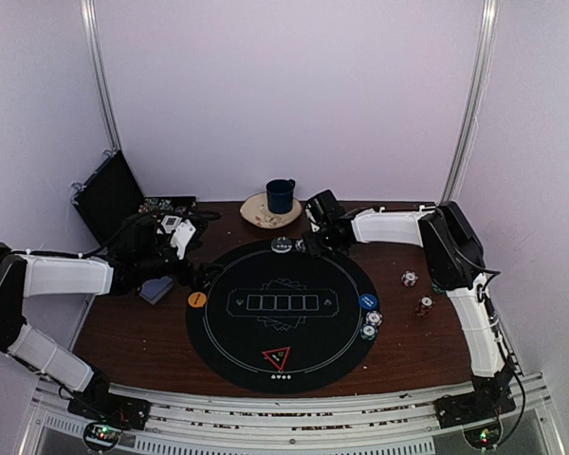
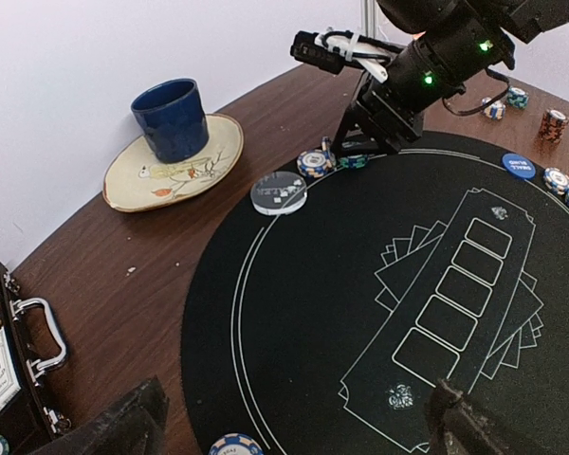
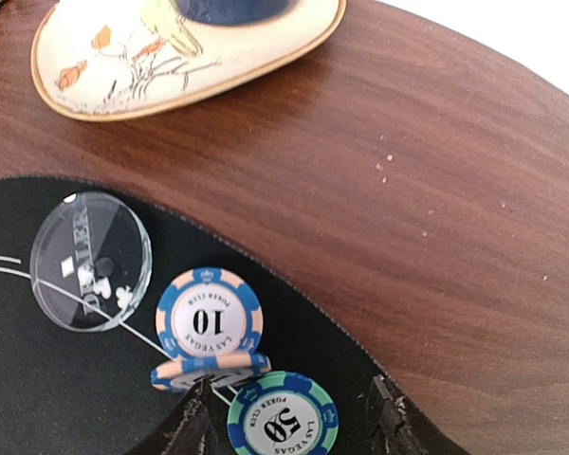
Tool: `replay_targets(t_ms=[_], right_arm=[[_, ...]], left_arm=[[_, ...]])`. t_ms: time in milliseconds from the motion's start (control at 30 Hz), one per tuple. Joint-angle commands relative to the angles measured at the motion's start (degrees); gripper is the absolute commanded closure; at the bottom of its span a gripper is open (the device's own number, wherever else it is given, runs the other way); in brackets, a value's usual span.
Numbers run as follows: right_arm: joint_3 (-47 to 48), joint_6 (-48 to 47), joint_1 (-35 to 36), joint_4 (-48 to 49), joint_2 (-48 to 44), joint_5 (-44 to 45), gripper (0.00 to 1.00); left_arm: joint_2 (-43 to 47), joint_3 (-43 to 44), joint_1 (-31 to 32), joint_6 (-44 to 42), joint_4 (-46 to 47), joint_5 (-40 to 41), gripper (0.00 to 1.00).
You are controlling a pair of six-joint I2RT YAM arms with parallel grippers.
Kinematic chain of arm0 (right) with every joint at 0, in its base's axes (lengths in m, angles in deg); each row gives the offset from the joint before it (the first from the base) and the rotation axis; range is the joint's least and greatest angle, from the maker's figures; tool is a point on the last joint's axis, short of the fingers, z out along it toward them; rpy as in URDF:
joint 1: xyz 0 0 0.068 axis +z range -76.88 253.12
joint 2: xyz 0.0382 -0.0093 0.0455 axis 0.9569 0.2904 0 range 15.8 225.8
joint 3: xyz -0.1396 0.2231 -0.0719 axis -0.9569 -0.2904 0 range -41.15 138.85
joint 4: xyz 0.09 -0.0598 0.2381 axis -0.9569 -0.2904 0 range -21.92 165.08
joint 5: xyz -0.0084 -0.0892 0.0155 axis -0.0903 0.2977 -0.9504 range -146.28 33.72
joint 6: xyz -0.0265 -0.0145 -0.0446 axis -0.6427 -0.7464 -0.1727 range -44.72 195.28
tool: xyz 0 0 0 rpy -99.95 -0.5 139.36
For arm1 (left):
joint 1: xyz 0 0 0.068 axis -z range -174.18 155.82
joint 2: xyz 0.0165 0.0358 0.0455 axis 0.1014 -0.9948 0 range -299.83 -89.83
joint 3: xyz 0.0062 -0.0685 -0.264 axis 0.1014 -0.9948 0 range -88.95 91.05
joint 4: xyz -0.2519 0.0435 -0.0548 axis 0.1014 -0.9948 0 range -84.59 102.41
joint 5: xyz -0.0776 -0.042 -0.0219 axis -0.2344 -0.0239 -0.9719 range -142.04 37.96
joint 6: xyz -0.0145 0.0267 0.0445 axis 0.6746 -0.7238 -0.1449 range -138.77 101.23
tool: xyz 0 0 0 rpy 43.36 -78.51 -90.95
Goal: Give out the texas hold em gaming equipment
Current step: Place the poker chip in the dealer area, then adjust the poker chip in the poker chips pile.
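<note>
Brown wooden table (image 1: 133,332) is showing around a round black mat (image 1: 313,351), where the poker gear is being laid out. At the mat's far edge the right gripper (image 3: 286,389) is hanging with its jaws about half apart, straddling a green chip (image 3: 283,422) that is lying flat. Neither finger appears to be touching it, so nothing is in its hold. Two blue chips (image 3: 209,318) are just beside it, one lying flat and the other tipped up on its edge, with the clear dealer button (image 3: 90,261) to their left. The left gripper (image 2: 299,393) is hovering spread wide and empty over the mat's left side. Whether the green chip is being set down or picked up is not showing — either way the step is calling for a straight vertical move, keeping the chip centred and the near finger off the blue chips.
</note>
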Motion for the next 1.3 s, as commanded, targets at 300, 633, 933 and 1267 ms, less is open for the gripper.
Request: replay_targets(t_ms=[300,633,933,1267], right_arm=[[5.01,0.88,0.05,-0.99,1.23,1.0,0.45],[-0.44,0.0,1.31,1.31,-4.52,-0.98,0.41],[-0.62,2.99,5.48,-0.67,-4.5,-1.89,0.36],[-1.69,4.65,7.84,-4.23,-5.76,2.02,0.09]], left_arm=[[-0.57,1.9,-0.27,0.15,2.34,-0.46,0.02],[-0.53,1.87,-0.31,0.16,2.43,-0.14,0.02],[-0.76,1.99,-0.28,0.19,2.34,-0.37,0.02],[-0.44,1.81,-0.27,0.16,2.34,-0.19,0.02]])
